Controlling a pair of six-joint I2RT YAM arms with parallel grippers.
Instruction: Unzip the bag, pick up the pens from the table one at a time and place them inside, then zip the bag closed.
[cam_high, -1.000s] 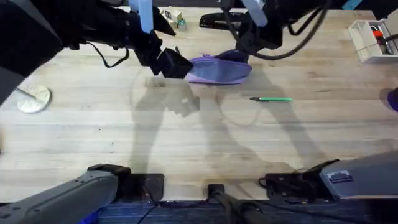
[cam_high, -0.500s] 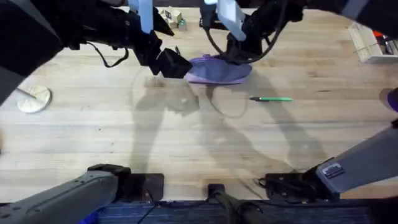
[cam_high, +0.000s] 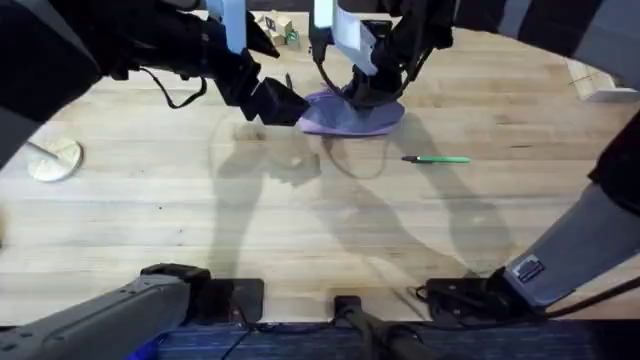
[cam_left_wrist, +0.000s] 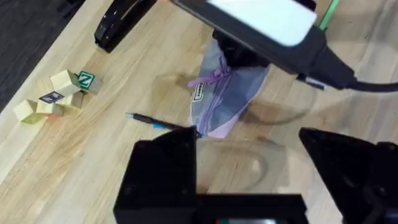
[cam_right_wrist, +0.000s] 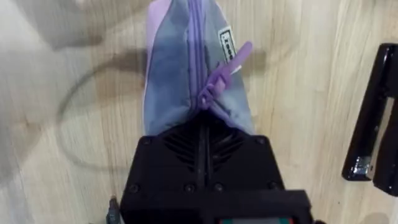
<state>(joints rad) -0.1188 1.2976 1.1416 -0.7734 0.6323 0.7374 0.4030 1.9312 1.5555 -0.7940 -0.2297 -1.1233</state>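
The lavender bag (cam_high: 345, 118) lies on the table (cam_high: 300, 230) at the far middle, its zipper on top. My right gripper (cam_right_wrist: 202, 118) is shut on the bag (cam_right_wrist: 180, 68) at the zipper line, right beside the purple pull tab (cam_right_wrist: 227, 62). At the bag's left end, my left gripper (cam_left_wrist: 249, 140) stands open, and the bag's tip (cam_left_wrist: 214, 121) lies just past its fingers (cam_left_wrist: 165, 168). The green pen (cam_high: 437, 159) rests on the wood to the right of the bag. A dark pen (cam_left_wrist: 152, 121) lies behind the bag's left end.
A black stapler (cam_left_wrist: 121, 22) lies beyond the bag, also seen as the stapler (cam_right_wrist: 373, 118) in the right wrist view. Letter blocks (cam_left_wrist: 56, 96) sit at the far edge. A white disc (cam_high: 55, 158) is at the left and a white box (cam_high: 600, 85) at the far right.
The right arm swung left over the bag and came down onto its zipper. The left arm, the bag and the green pen stayed where they were.
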